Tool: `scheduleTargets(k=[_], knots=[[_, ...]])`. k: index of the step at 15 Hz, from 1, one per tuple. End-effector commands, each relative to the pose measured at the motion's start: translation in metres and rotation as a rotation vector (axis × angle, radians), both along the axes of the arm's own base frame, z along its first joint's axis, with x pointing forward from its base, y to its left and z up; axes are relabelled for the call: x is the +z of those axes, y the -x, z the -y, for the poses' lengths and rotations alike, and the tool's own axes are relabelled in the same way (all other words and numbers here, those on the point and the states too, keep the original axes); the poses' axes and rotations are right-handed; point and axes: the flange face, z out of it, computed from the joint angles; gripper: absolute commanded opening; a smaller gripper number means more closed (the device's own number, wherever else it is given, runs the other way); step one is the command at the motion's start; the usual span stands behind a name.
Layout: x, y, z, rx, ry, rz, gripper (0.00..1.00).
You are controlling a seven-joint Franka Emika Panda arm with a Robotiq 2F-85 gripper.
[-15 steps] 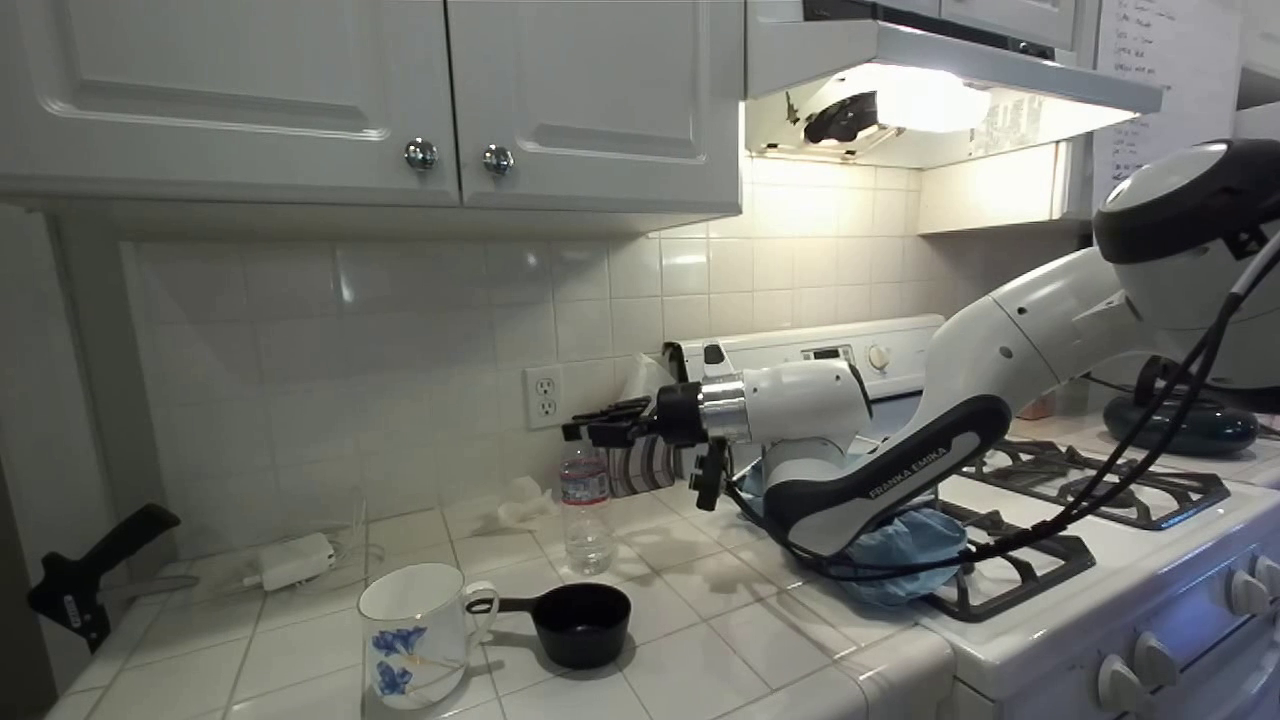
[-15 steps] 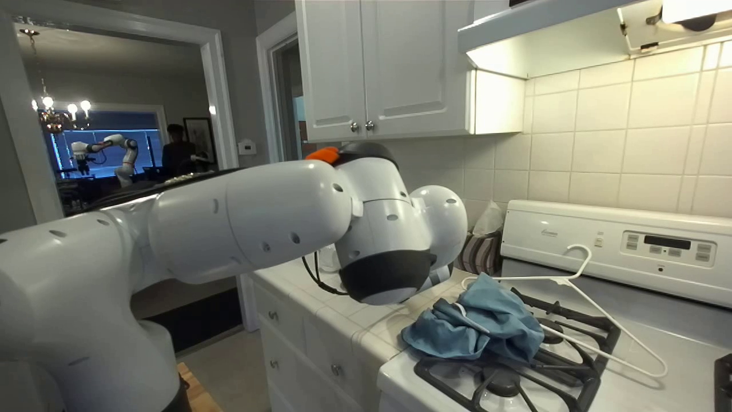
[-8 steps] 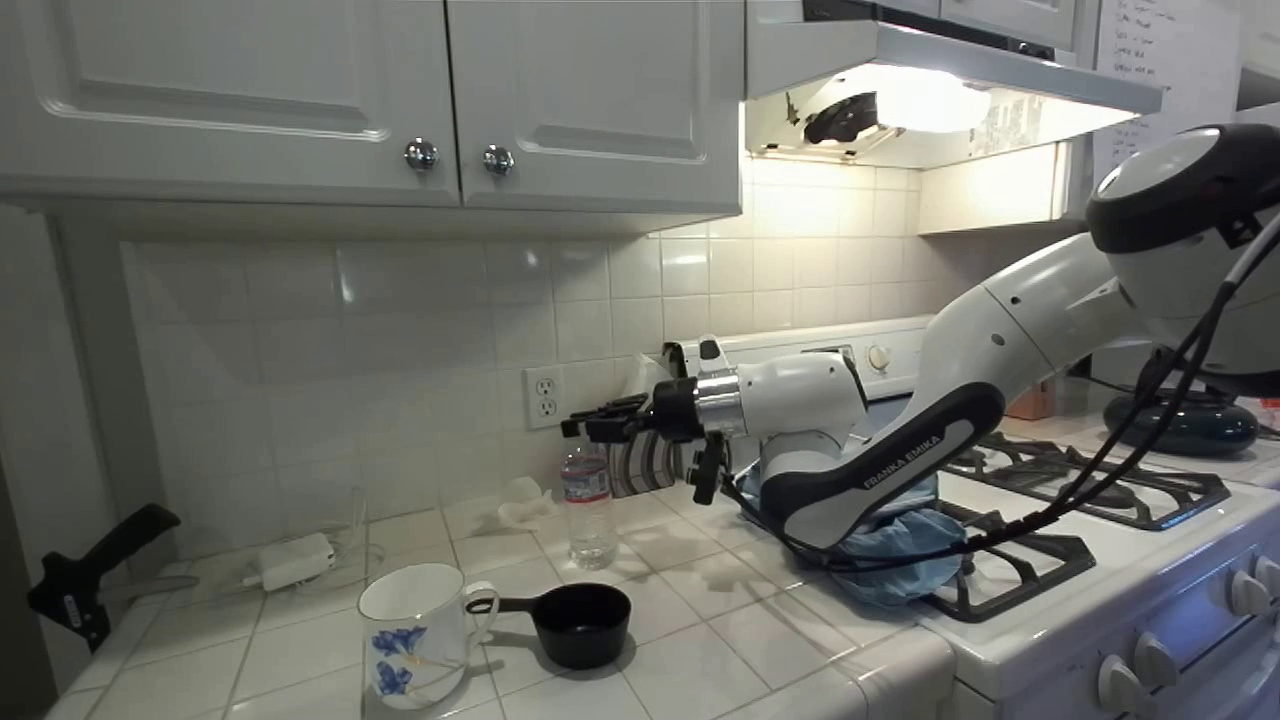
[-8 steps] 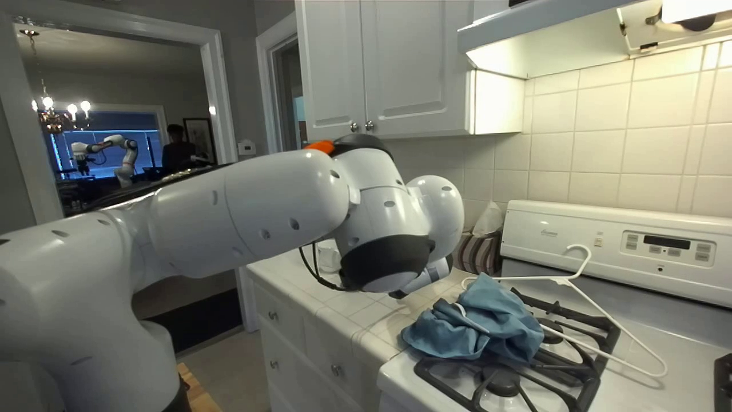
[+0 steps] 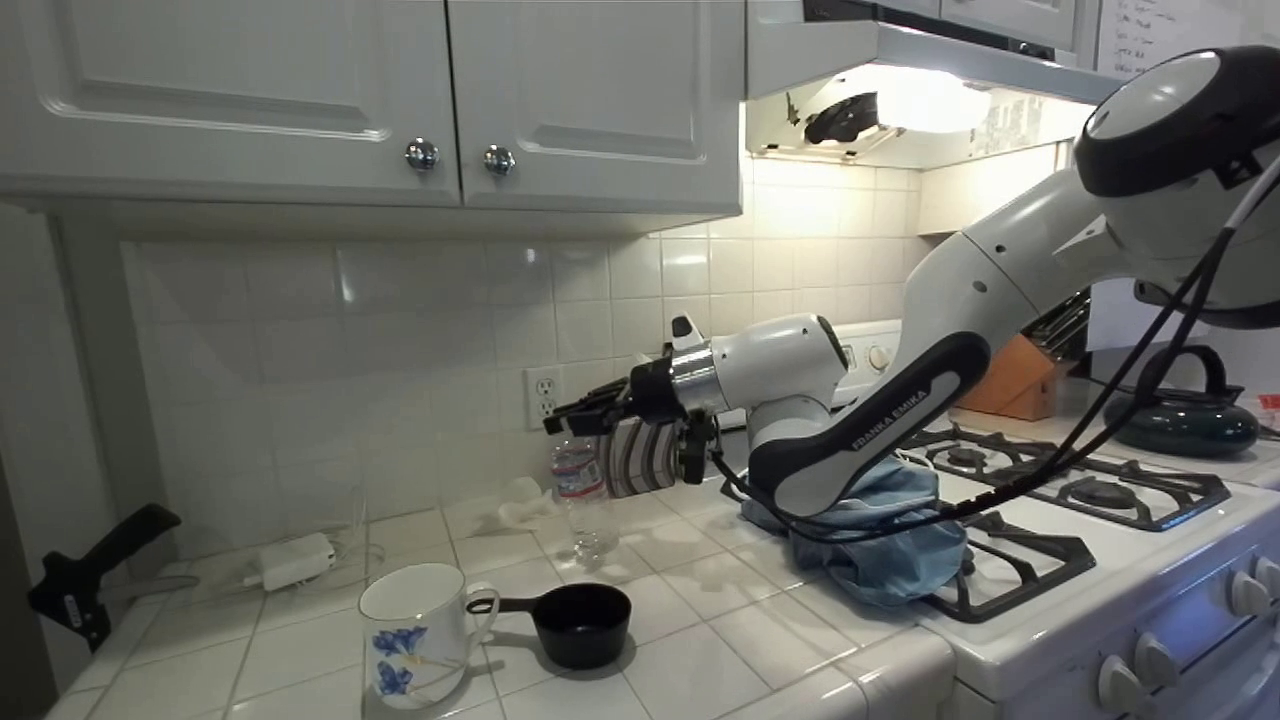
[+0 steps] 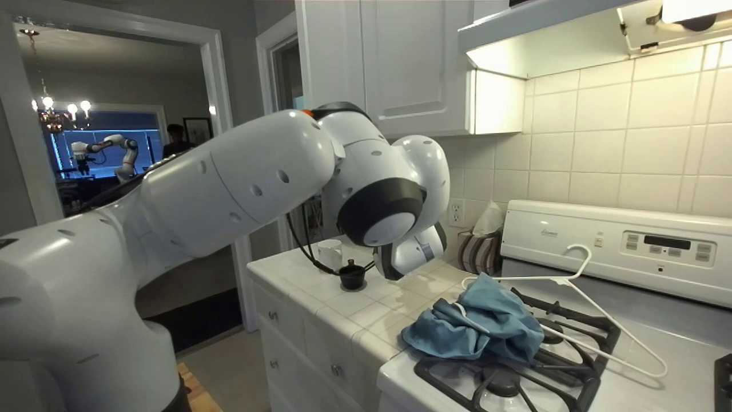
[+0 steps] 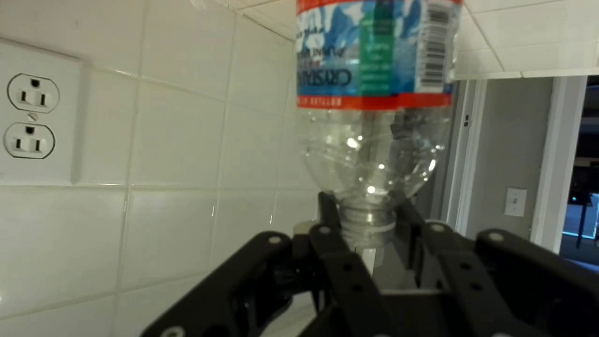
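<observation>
One black two-fingered gripper (image 7: 366, 204) pinched one clear plastic bottle (image 5: 580, 485) by neck. Bottle leaned slightly above white tiled counter (image 5: 735, 620); base contact unclear. Nearby stood one white blue-flowered mug (image 5: 412, 640), one round black handled cup (image 5: 585, 648), one striped box (image 5: 645, 460).

White cabinets (image 5: 590, 100) above pale wall tiles (image 5: 400, 380), lit range hood (image 5: 960, 58), glowing chandelier (image 6: 54, 121) beyond a doorway (image 6: 216, 86).

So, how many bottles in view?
1. The clear plastic bottle, tilted, its neck held in the gripper; in an exterior view it shows beyond the small black pot. The wrist view has that same one. The arm may be hiding others.
</observation>
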Motion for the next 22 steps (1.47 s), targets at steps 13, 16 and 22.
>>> scheduleTargets(k=[13, 16, 22], knots=[[0.057, 0.055, -0.001, 0.015, 0.367, -0.028, 0.08], [0.074, 0.072, 0.012, -0.008, 0.416, -0.008, 0.08], [0.071, 0.125, 0.023, 0.03, 0.563, -0.022, 0.08]])
